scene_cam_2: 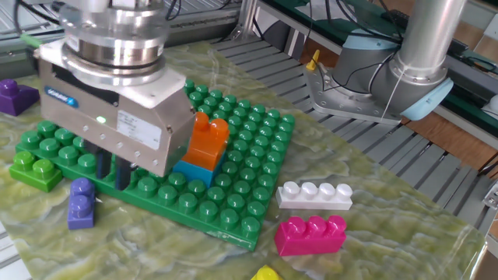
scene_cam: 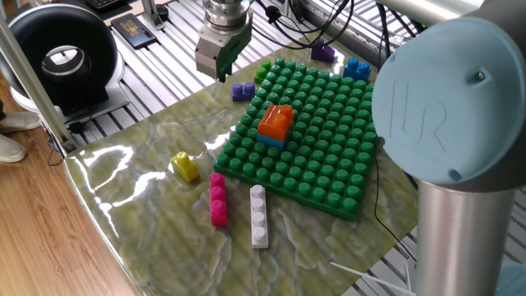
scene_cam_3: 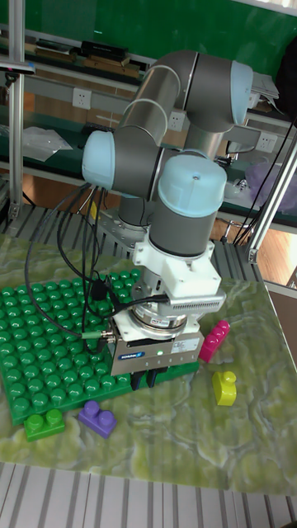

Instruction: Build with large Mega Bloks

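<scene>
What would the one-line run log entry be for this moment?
gripper: empty, off baseplate edge | orange studded brick: stacked on light blue brick on green studded baseplate | small purple plastic brick: loose beside baseplate

Background of the work cell. The counter [scene_cam: 164,86] is built of ribbed aluminium slats and is partly covered by a glossy green-and-cream marbled sheet [scene_cam: 156,222] that catches bright glare at the left of the frame. Wood-plank floor [scene_cam: 41,247] fills the lower left. A black ring-shaped device [scene_cam: 62,57] sits at the upper left. In the tall fixed view, a dark green wall [scene_cam_3: 99,25] with white sockets [scene_cam_3: 80,98] and metal shelving [scene_cam_3: 49,58] spans the top.
</scene>
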